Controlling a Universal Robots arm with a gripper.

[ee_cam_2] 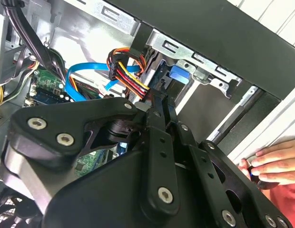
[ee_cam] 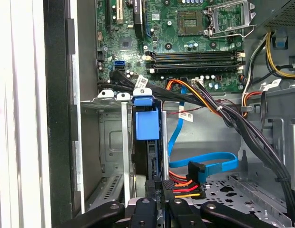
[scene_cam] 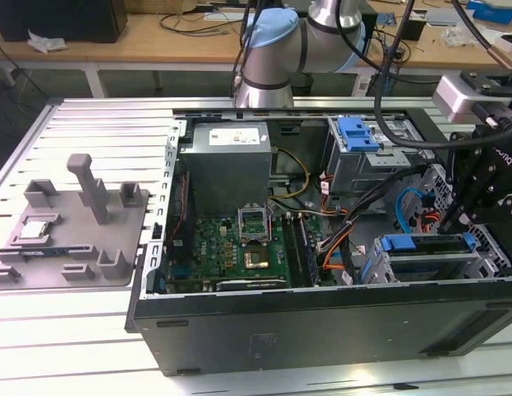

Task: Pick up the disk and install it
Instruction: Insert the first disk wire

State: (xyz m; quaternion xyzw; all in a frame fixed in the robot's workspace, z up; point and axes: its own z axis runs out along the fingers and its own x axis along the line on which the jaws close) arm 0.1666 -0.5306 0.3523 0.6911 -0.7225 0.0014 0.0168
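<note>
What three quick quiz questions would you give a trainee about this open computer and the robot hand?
1. True or false: a person's hand is beside the computer case.
2. The robot's hand is nearest to: A) the grey fixture plate, B) the disk slotted in the drive bay, C) the power supply.
3. What colour is the flat data cable looping beside the drive bay?

Key: 1 true; 2 B; 3 blue.
</note>
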